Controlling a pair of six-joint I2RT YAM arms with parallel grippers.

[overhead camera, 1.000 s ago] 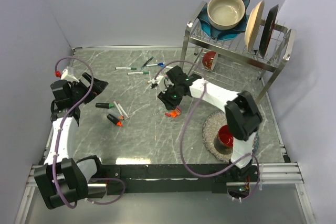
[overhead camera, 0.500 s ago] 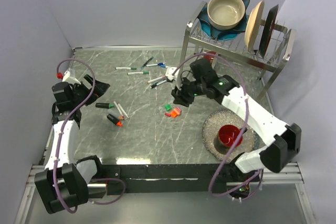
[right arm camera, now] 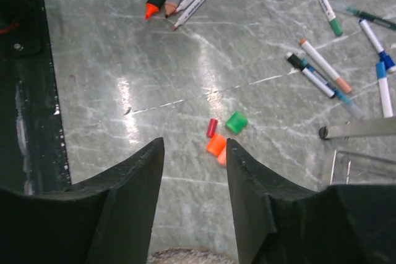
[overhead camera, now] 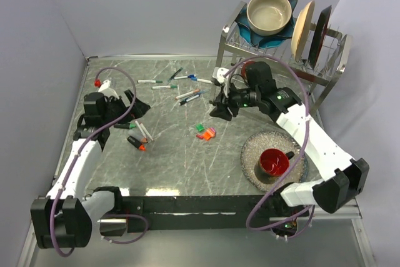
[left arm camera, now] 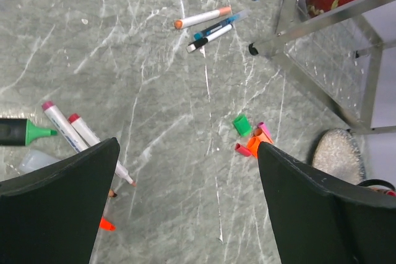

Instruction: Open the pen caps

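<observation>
Likely called for closing the left gripper, spread wide and empty, on a capped pen [overhead camera: 164, 87] at the back; bracing it with the right gripper, parted, empty; pulling straight; leaving loose caps [overhead camera: 205, 132] mid-table alone.

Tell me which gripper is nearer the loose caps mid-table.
Right. The right gripper hangs just beyond the loose caps; the left gripper sits farther off, to their left.
</observation>
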